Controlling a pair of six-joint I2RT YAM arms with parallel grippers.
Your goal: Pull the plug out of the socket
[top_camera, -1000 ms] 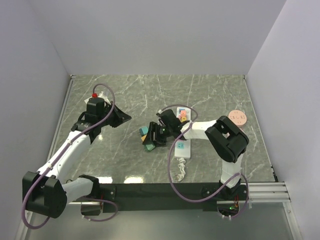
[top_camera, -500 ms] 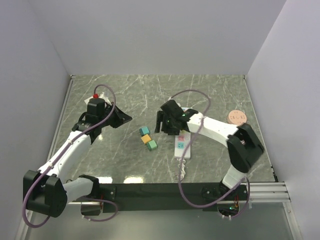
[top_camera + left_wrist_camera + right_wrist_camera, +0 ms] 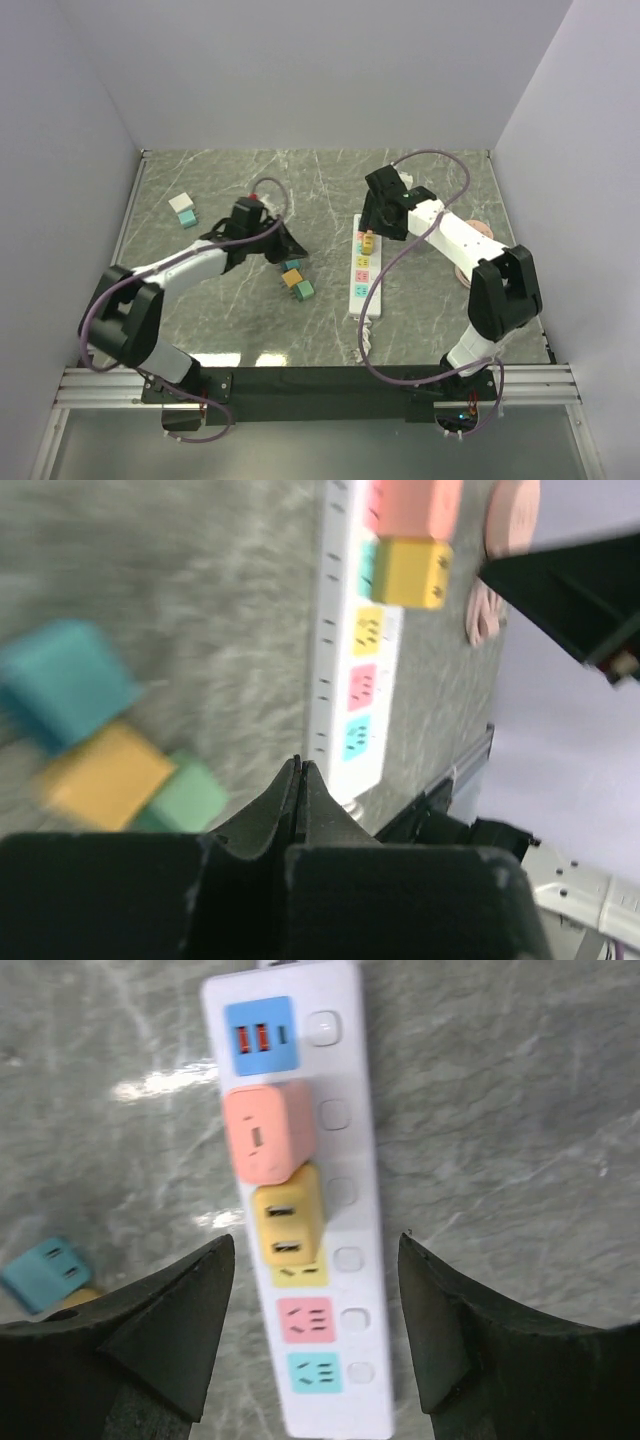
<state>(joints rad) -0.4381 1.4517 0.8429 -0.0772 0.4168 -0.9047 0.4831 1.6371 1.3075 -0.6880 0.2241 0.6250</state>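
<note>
White against the grey marbled table (image 3: 420,320), the socket (image 3: 361,290) lies lengthwise right of centre, its cord end toward the arm bases. Two plugs sit in its far half, touching each other: a pink plug (image 3: 268,1140) and, just nearer the cord, a yellow plug (image 3: 288,1222). The right gripper (image 3: 315,1248) hovers above the strip with its jaws spread wide on either side of the yellow plug, clear of both plugs. The left gripper (image 3: 299,777), fingers pressed together with nothing between them, hangs low to the left of the socket. Just beside it lie three loose cubes in a cluster: a teal cube (image 3: 291,266), a yellow cube (image 3: 292,281) and a green cube (image 3: 304,291). A white-and-teal cube (image 3: 182,210) sits well apart at far left. A pink disc (image 3: 482,232) shows partly behind the right arm.
</note>
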